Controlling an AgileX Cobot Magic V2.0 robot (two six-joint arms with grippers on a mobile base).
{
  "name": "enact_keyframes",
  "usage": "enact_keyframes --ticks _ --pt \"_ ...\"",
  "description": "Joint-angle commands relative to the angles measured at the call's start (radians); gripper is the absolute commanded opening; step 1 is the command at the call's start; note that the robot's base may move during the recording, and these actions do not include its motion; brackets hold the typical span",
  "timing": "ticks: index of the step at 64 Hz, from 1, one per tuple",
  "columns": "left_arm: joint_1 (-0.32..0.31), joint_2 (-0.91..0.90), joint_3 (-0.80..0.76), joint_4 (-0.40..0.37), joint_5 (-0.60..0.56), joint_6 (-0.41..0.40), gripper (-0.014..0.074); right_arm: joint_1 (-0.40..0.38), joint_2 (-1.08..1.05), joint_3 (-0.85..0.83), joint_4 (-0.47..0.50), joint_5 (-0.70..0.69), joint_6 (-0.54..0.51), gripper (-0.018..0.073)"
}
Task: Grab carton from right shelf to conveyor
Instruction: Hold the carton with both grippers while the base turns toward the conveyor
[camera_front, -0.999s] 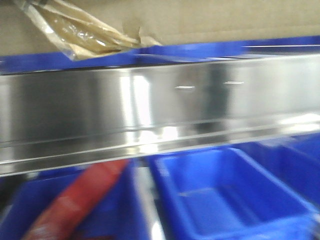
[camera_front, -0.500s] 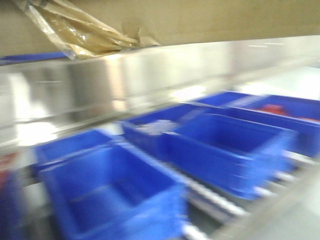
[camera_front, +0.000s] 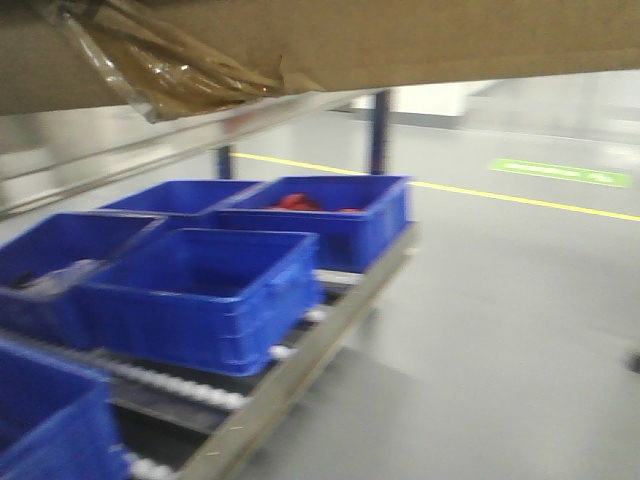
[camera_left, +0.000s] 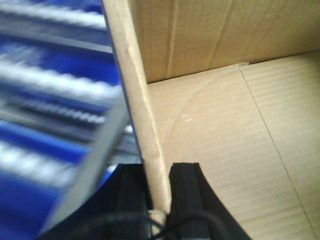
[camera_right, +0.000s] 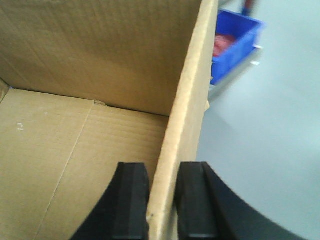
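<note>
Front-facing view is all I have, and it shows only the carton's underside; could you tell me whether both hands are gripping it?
Observer: Yes. The left hand is shut on one side wall of the carton, with one finger inside and one outside.
Operator: Thank you. And the right one?
Observer: The right hand pinches the opposite side wall in the same way, astride its top edge.
Operator: Is anything lying inside the carton?
Observer: The wrist views show only bare corrugated floor in the parts they cover. The middle of the carton is out of frame.
</note>
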Motion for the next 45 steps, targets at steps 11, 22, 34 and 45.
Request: enact_keyframes --ticks 11,22,34,45 --pt "-0.013 -0.003 -0.006 -0.066 -0.047 0.006 -0.0018 0.007 -0.008 -0.004 0.054 -0.083 -0.003 -0.0069" --pt "-0.013 -0.003 -0.006 -0.066 -0.047 0.006 -0.0018 0.007 -0.008 -0.004 0.054 -0.083 -0.003 -0.0069" --pt "-0.013 -0.003 -0.006 -0.066 -0.047 0.006 -0.0018 0.007 -0.008 -0.004 0.054 -0.083 -0.003 -0.0069" --pt "-0.013 -0.003 -0.006 -0.066 -0.047 0.006 -0.0018 0.007 -0.008 -0.004 0.054 -0.083 -0.003 -0.0069"
